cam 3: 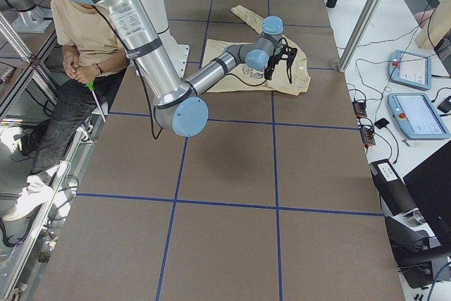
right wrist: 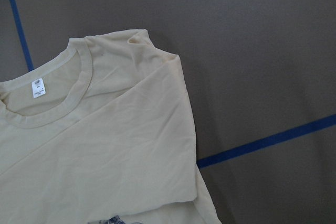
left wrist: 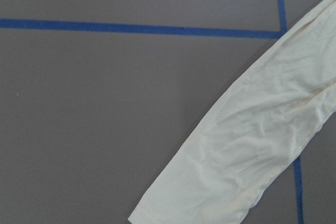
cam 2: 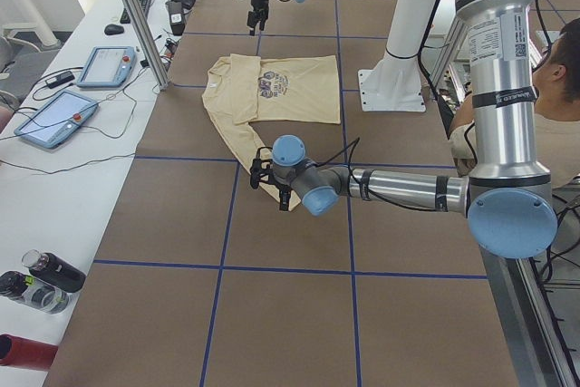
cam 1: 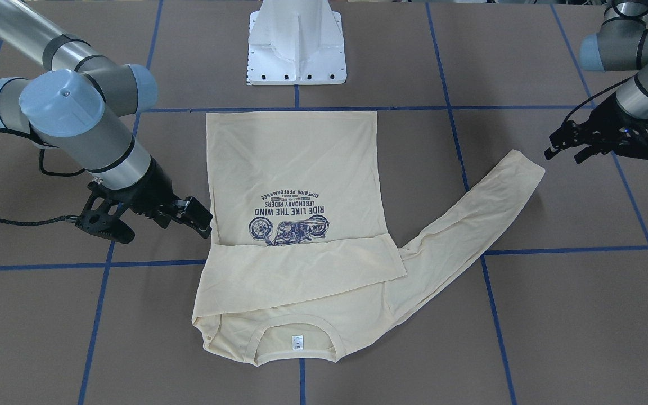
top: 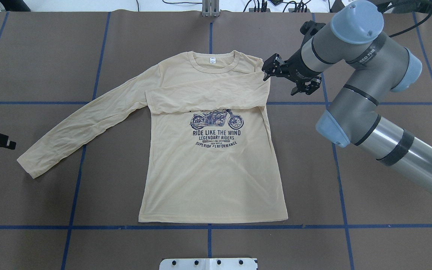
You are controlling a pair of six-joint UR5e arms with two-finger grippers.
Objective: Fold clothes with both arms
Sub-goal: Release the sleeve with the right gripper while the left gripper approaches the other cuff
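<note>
The cream-yellow T-shirt (top: 208, 180) lies flat and chest up on the brown table, its navy print (top: 216, 127) showing. The sleeve on my right side is folded across the chest (top: 208, 92). The other sleeve (top: 84, 127) lies stretched out toward my left. My right gripper (top: 289, 77) hovers just beside the shirt's shoulder, open and empty; it also shows in the front-facing view (cam 1: 158, 225). My left gripper (cam 1: 566, 154) is open and empty, off the cloth beyond the stretched sleeve's cuff (cam 1: 526, 166). The left wrist view shows that sleeve (left wrist: 252, 145); the right wrist view shows the collar and neck label (right wrist: 38, 87).
The white pedestal base (cam 1: 296, 45) stands at the table's robot side. Blue tape lines (top: 88, 102) cross the table. A seated person (cam 3: 77, 33) is beside the robot. Tablets (cam 2: 54, 115) and bottles (cam 2: 36, 283) lie on a side bench.
</note>
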